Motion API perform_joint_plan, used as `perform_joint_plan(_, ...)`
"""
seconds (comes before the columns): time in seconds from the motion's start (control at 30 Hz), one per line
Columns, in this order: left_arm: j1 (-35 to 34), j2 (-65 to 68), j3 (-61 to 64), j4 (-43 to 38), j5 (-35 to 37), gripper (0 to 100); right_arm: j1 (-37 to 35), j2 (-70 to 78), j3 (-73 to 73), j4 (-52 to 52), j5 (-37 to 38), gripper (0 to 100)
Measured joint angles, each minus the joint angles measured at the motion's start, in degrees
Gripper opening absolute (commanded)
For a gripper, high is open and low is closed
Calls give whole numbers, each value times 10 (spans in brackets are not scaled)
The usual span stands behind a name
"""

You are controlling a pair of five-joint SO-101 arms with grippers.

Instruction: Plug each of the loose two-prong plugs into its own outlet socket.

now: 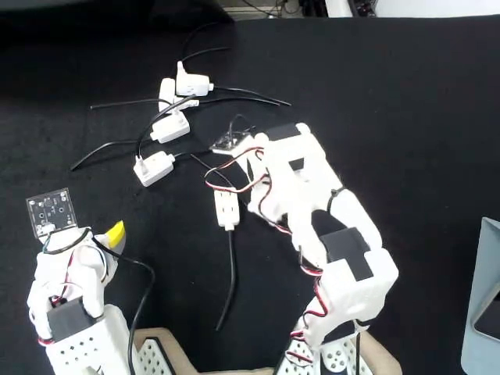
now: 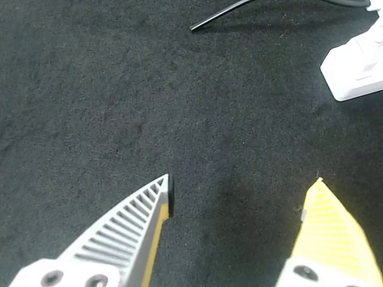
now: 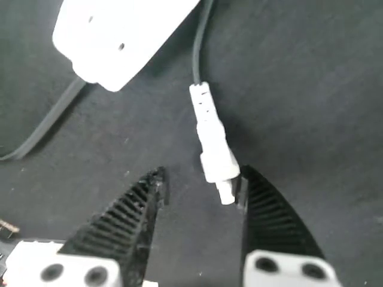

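A small white two-prong plug (image 3: pixel 212 143) on a thin dark cable lies on the black mat between the black fingers of my open right gripper (image 3: pixel 202 173), close to one finger (image 3: pixel 263 203); I cannot tell whether they touch. A white socket block (image 3: pixel 119 33) lies just beyond it. Seen from above, several white socket blocks (image 1: pixel 154 167) with black cables are scattered at the upper left, and one more (image 1: pixel 226 208) lies beside the right arm (image 1: pixel 297 180). My left gripper (image 2: pixel 243 178) is open above bare mat, with a white socket block (image 2: pixel 356 72) farther off. Its yellow finger (image 1: pixel 116 232) is on the right.
Black cables (image 1: pixel 230 273) trail across the mat between the two arms. A loose cable end (image 2: pixel 197 27) lies ahead of the left gripper. A grey object (image 1: pixel 488 305) stands at the right edge. The mat's right half is bare.
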Motion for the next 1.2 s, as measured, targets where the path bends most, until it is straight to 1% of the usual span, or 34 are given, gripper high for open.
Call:
perform_joint_plan(0.17,0,0,0,0,0,347,-3,0,5,-61,0,188)
perform_joint_plan(0.27,0,0,0,0,0,347,-17,0,23,-82,-1,188)
perform_joint_plan(0.37,0,0,0,0,0,347,-32,0,30,-87,0,188)
perform_joint_plan(0.53,0,0,0,0,0,347,-35,0,31,-95,0,182)
perform_joint_plan(0.73,0,0,0,0,0,347,-34,0,50,-135,-1,77)
perform_joint_plan(1.1,0,0,0,0,0,347,-10,0,54,-139,0,66)
perform_joint_plan(1.13,0,0,0,0,0,347,-7,0,54,-139,0,57)
perform_joint_plan(1.2,0,0,0,0,0,347,-4,0,54,-137,0,7)
